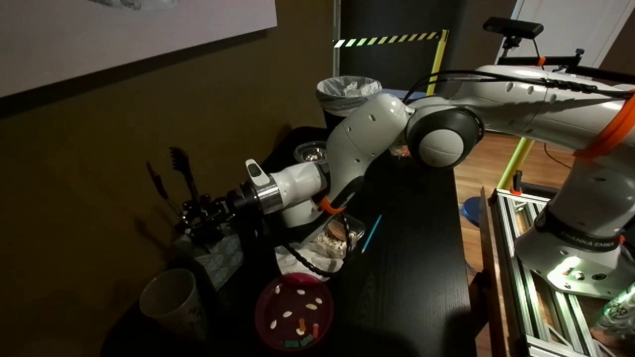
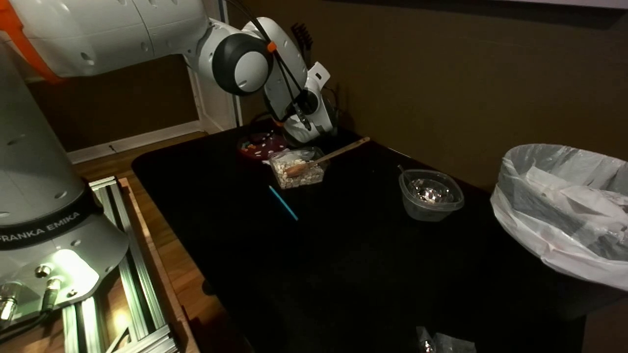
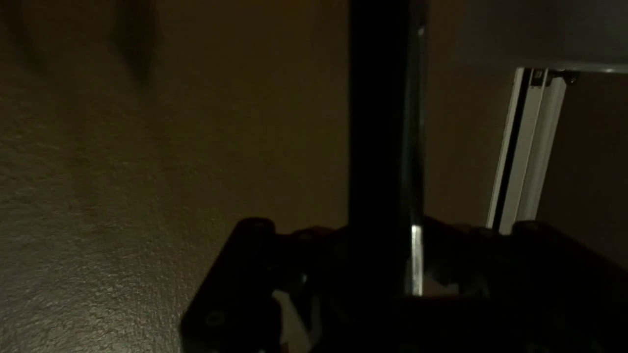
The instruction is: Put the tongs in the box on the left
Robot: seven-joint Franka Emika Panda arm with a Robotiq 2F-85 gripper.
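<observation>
Across the robot's base [image 1: 588, 263] runs "FRANKA EMIKA" [image 1: 584, 241].

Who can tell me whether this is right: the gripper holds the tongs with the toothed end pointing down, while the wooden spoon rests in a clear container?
One thing is wrong: the toothed end points up, not down, as both exterior views show. The rest stands: the gripper holds the tongs, and the wooden spoon rests in a clear container.
</observation>
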